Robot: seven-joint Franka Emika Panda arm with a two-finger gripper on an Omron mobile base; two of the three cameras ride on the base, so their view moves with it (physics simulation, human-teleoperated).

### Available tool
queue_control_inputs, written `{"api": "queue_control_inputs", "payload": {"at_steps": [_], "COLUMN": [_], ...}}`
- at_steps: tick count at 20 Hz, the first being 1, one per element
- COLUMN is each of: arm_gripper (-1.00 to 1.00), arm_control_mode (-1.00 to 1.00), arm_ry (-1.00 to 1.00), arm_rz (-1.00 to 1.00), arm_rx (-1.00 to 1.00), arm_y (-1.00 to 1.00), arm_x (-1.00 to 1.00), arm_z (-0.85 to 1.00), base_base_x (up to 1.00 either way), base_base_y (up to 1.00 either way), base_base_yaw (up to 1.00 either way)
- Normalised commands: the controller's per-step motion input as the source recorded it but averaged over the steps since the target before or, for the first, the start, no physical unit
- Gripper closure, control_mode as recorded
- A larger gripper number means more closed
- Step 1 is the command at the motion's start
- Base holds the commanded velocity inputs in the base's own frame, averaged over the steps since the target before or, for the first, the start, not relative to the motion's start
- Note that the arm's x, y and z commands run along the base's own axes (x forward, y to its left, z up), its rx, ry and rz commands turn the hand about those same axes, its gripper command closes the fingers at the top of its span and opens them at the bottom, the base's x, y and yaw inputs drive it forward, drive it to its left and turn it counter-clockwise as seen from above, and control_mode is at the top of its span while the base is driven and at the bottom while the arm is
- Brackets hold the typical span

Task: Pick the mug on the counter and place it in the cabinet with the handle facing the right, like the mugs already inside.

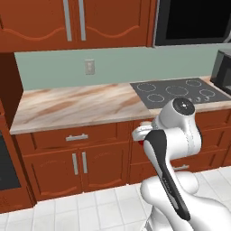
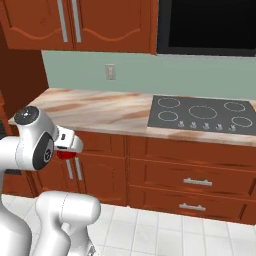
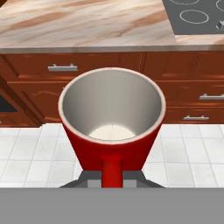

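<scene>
**Off the table, mug in the air, cabinet nowhere close**

Down in front of the drawers, the hand [image 3: 112, 181] is clamped shut on the red mug [image 3: 112, 120], held off the table [image 1: 76, 106] over the floor. It's gripped low near the handle [image 3: 112, 171], so a big swing could twist it, and the handle ends up facing wrong.

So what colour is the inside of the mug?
Pale grey-white inside the red mug; the hand view shows it best.
</scene>
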Motion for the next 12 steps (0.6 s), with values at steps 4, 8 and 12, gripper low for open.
{"api": "queue_control_inputs", "payload": {"at_steps": [4,8,12], "arm_gripper": [1.00,1.00,1.00], "arm_control_mode": [1.00,1.00,1.00], "arm_ry": [0.00,0.00,0.00], "arm_rz": [0.00,0.00,0.00], "arm_rx": [0.00,0.00,0.00], "arm_y": [0.00,0.00,0.00], "arm_x": [0.00,0.00,0.00], "arm_z": [0.00,0.00,0.00], "base_base_x": [-0.30,-0.31,-0.33], "base_base_y": [0.48,0.61,0.66], "base_base_yaw": [0.02,0.03,0.03]}}
